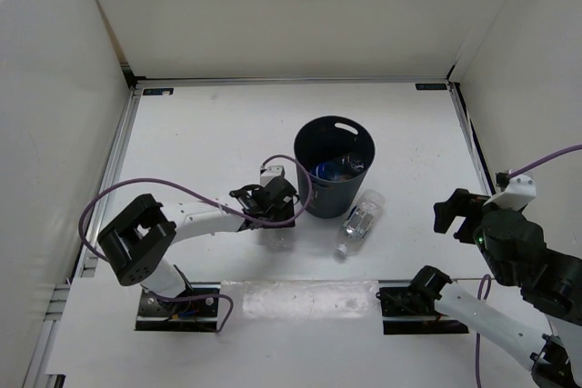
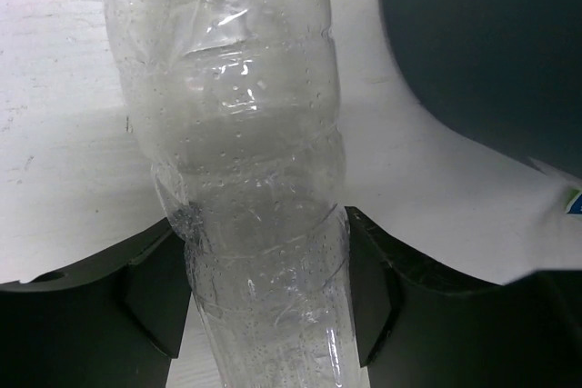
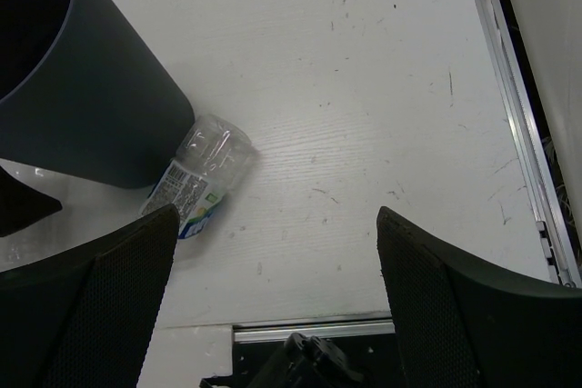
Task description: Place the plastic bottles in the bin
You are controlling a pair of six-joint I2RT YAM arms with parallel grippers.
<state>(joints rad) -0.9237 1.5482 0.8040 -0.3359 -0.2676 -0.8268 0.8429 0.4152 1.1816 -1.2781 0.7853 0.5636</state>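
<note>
**A:** What's on the left?

**B:** The left end effector [image 2: 264, 302] is clenched on a clear bottle [image 2: 238, 161]. Its fingers [image 2: 153, 302] press both sides, low over the table [image 1: 209, 134] and just left of the bin [image 1: 326, 201].

**A:** And the bin itself?

**B:** It stands upright mid-table with a blue-marked bottle [image 1: 329, 169] inside. There is more clear plastic beside that bottle which I can't sort out.

**A:** Further right?

**B:** A labelled bottle [image 3: 202, 173] with a white cap lies on its side on the table, just beside the bin's right wall.

**A:** And the right arm?

**B:** The right end effector [image 3: 277, 252] hangs released with its fingers wide apart. It is above the table near the right edge, apart from the labelled bottle.
</note>
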